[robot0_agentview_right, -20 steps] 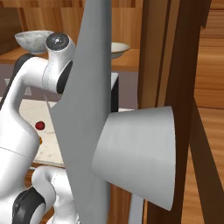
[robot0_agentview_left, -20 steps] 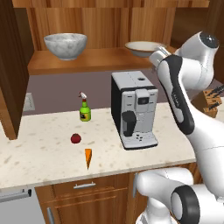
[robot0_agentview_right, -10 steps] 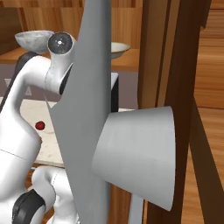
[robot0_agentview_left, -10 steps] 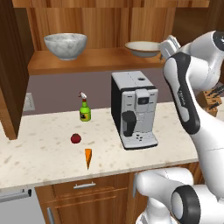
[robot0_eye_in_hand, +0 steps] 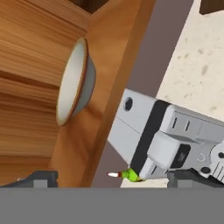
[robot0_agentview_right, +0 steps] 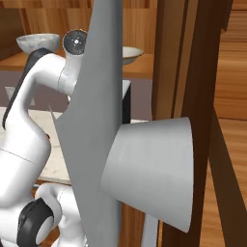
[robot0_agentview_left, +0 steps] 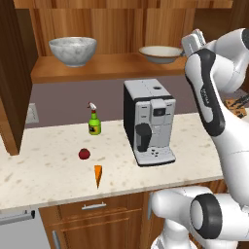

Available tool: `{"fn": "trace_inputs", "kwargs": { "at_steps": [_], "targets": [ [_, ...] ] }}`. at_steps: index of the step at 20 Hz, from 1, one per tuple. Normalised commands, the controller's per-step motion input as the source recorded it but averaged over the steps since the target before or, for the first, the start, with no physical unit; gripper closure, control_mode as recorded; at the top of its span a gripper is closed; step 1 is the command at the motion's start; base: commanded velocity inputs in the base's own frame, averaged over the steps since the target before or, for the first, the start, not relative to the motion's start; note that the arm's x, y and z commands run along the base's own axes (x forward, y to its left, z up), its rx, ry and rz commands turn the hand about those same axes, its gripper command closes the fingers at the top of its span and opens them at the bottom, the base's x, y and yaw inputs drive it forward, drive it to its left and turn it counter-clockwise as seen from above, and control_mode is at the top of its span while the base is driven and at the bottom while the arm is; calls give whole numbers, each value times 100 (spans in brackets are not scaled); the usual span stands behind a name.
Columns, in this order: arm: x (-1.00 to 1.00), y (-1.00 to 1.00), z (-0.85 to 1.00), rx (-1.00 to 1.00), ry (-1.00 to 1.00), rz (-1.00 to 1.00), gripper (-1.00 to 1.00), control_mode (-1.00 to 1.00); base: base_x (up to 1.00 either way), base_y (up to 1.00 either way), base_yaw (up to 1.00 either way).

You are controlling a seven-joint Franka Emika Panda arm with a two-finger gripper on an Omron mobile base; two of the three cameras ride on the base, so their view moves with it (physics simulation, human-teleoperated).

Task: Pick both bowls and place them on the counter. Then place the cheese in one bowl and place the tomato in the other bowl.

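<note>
Two bowls stand on the brown wooden shelf [robot0_agentview_left: 112, 65]: a deep marbled bowl [robot0_agentview_left: 73, 50] at the left and a shallow beige bowl [robot0_agentview_left: 160, 53] at the right. My gripper [robot0_agentview_left: 189, 43] hovers just right of the shallow bowl, at its rim height. In the hand view, which is rolled, that bowl [robot0_eye_in_hand: 76, 81] lies ahead and my gripper [robot0_eye_in_hand: 116, 178] is open with nothing between the tips. The tomato [robot0_agentview_left: 84, 154] and the orange cheese wedge [robot0_agentview_left: 97, 175] lie on the counter [robot0_agentview_left: 44, 175], left of the coffee machine.
A coffee machine [robot0_agentview_left: 148, 121] stands on the counter under the shallow bowl. A green spray bottle [robot0_agentview_left: 94, 121] is by the back wall. A dark cabinet side [robot0_agentview_left: 12, 78] hangs at the left. In the right base view a big grey shape [robot0_agentview_right: 144, 164] blocks most of the scene.
The hand has risen and shifted right a little, beside the shallow bowl. The jaws stayed open. Nothing on the shelf or counter moved.
</note>
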Motion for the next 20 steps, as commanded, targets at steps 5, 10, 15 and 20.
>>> {"fn": "trace_inputs", "kwargs": {
  "at_steps": [5, 10, 15, 20],
  "targets": [
    [25, -9, 16, 12, 0, 0, -100, -100, 0, 0, 0],
    [28, -11, 4, 5, -3, 0, -100, -100, 0, 0, 0],
    [37, -2, 0, 3, -3, 0, -100, -100, 0, 0, 0],
    [38, 0, 0, 3, 0, 0, -100, -100, 0, 0, 0]
  ]
}}
